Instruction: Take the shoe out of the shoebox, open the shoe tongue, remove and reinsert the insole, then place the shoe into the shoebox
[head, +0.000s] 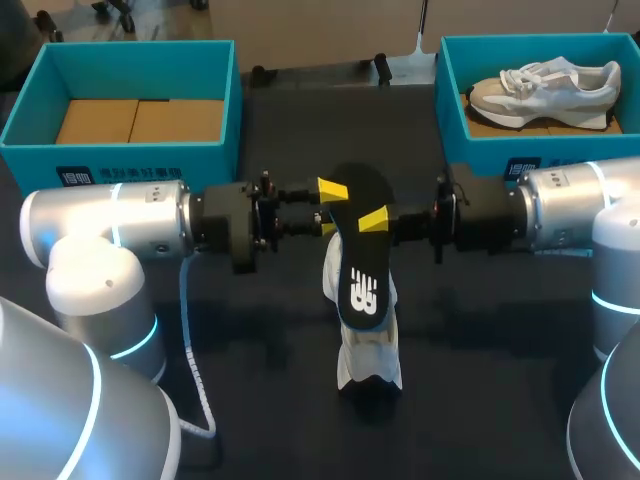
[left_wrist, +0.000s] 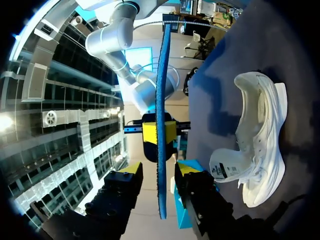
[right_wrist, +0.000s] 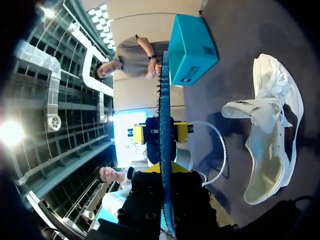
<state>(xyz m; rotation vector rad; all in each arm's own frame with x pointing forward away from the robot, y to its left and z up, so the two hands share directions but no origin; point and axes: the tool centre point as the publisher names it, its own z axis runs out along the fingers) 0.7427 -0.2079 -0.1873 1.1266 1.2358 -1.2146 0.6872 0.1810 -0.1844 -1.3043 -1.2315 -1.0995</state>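
A black insole (head: 360, 235) with a blue edge hangs in the air between my two arms, over a white shoe (head: 368, 350) that lies on the dark table. My right gripper (head: 378, 222) is shut on the insole (right_wrist: 165, 125) from the right, fingers pressed to both faces (right_wrist: 165, 172). My left gripper (head: 332, 208) straddles the opposite edge. In the left wrist view its yellow tips (left_wrist: 159, 170) stand either side of the insole (left_wrist: 161, 100) with a gap on each side, so it is open. The shoe (left_wrist: 260, 150) (right_wrist: 272, 135) lies below with its tongue pulled out.
At the back right stands a teal shoebox (head: 452, 110) with a second pale shoe (head: 545, 88) in it. A teal box (head: 30, 110) holding brown cardboard sits at the back left. A white cable (head: 195, 370) trails by my left arm.
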